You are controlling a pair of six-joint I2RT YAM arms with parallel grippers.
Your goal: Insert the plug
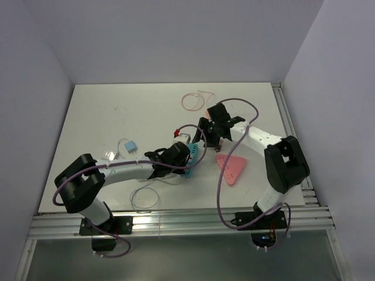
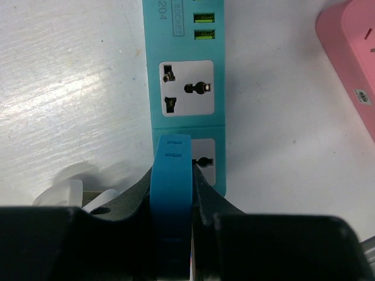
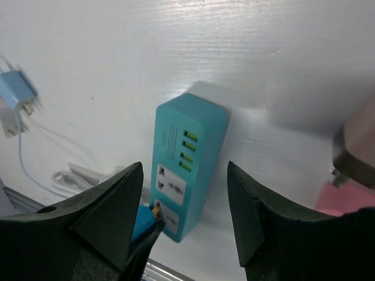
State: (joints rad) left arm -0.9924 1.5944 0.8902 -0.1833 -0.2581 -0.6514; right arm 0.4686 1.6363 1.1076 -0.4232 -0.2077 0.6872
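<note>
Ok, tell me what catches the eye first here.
The teal power strip in the middle of the table, with both arms bent over it. The left gripper is shut on a blue plug over the strip's end socket, while the right gripper hangs open above. A pink strip lies beside it.

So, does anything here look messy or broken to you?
Nothing looks broken or spilled. The only untidy bits are loose cords: a thin pinkish loop at the far side of the table and a white loop near its front edge. The teal power strip lies flat, at a slant to the table's edges.
</note>
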